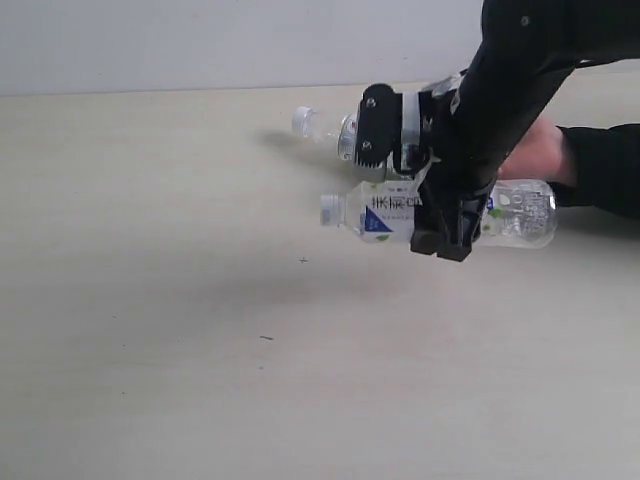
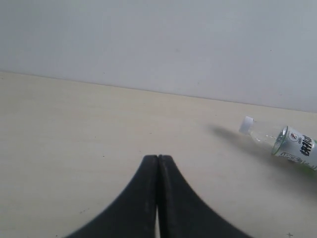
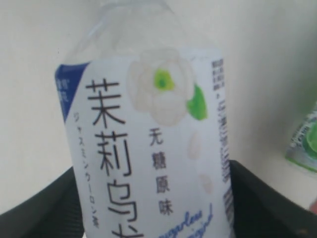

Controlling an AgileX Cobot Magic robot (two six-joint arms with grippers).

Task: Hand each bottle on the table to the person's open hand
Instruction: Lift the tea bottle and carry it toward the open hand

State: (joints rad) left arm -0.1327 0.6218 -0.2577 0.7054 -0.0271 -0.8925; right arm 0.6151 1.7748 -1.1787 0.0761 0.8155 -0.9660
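Nearest: wide pale beige bench (image 1: 200,380), front part bare apart from a few dark specks. Left jaws are black and clenched tip to tip on nothing, well above the bench in the left wrist view. They are not in the exterior view. That arm looks idle to me.

Middle: black right arm (image 1: 510,80) reaches in from the upper right of the exterior view. Right jaws are grasping a small clear plastic bottle with blue-white label and white cap (image 1: 372,214). The right wrist view shows one black finger on each side of the label. The bottle is horizontal, cap toward the left of the exterior view. It looks lifted off the bench, though the underside is hard to read.

Just behind: person's bare open hand (image 1: 535,150) with black sleeve cuff (image 1: 600,165), close to the bottle's base end. Touching or not, cannot tell, because the arm covers the gap.

Far: second small clear bottle with white cap and white label with black print (image 2: 296,145). It is on its side, toward the back.

The edge of a green-lime label (image 3: 304,144) shows in both wrist views. That one is the same far bottle. Whether it is on the bench or in the hand, can't tell.

Progress, my read: the blue-white bottle is mid-handover, gripped and not yet let go. Whether the white-label bottle is left to fetch is unclear. No black-capped pink bottle is in sight; possibly already handed over, can't confirm.
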